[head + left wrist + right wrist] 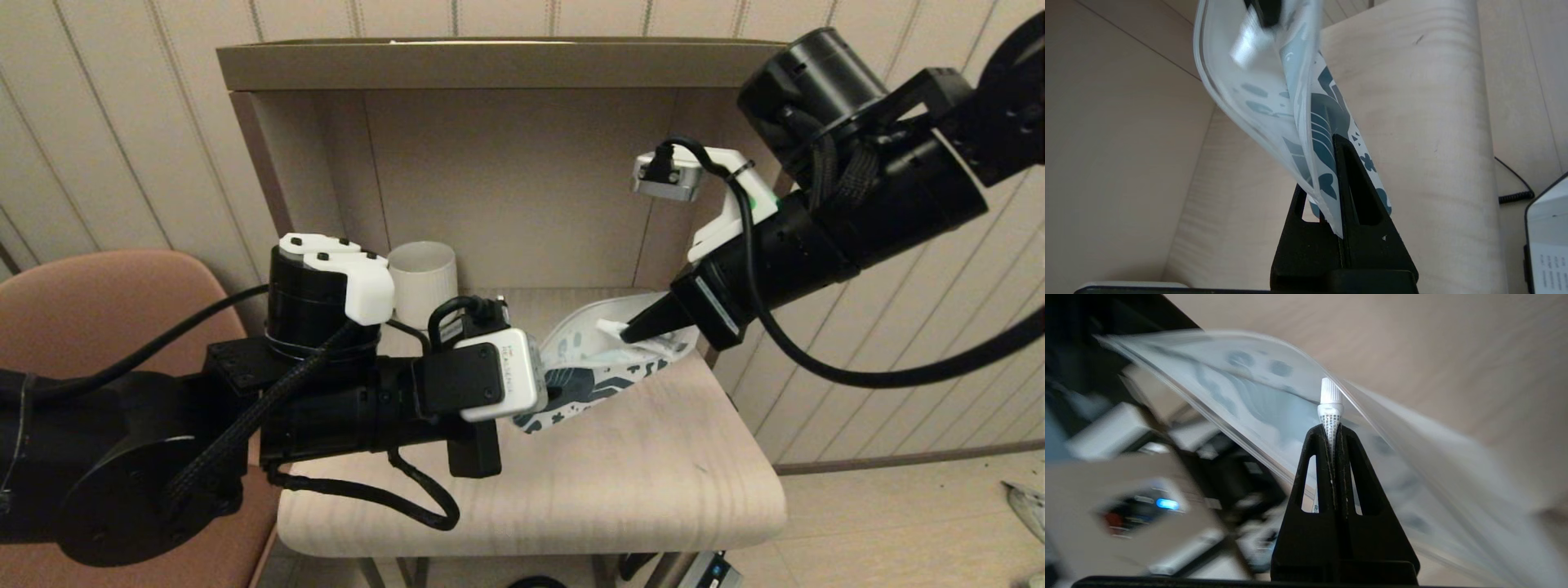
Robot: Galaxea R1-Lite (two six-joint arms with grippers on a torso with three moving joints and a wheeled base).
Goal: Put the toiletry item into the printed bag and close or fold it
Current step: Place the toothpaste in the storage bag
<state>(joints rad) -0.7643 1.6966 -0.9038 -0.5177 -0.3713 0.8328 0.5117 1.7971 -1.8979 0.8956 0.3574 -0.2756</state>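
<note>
The printed bag [600, 363], white with dark teal shapes, hangs lifted over the table's back. My left gripper [1331, 163] is shut on one of its edges; in the head view my left wrist camera [500, 374] hides those fingers. The bag's mouth gapes toward my right gripper [630, 332], which is shut on the toiletry item [1329, 401], a slim white tube with a ribbed cap. The capped end [608, 327] pokes past the fingertips into the bag's mouth [1257, 396]. The tube's rear end sticks out on the other side of the right fingers [1316, 457].
A white ribbed mug [423, 282] stands at the back left, just behind my left arm. The pale wooden table [637, 482] sits in a walled niche under a shelf [506, 65]. A brown chair [106, 302] is at the left.
</note>
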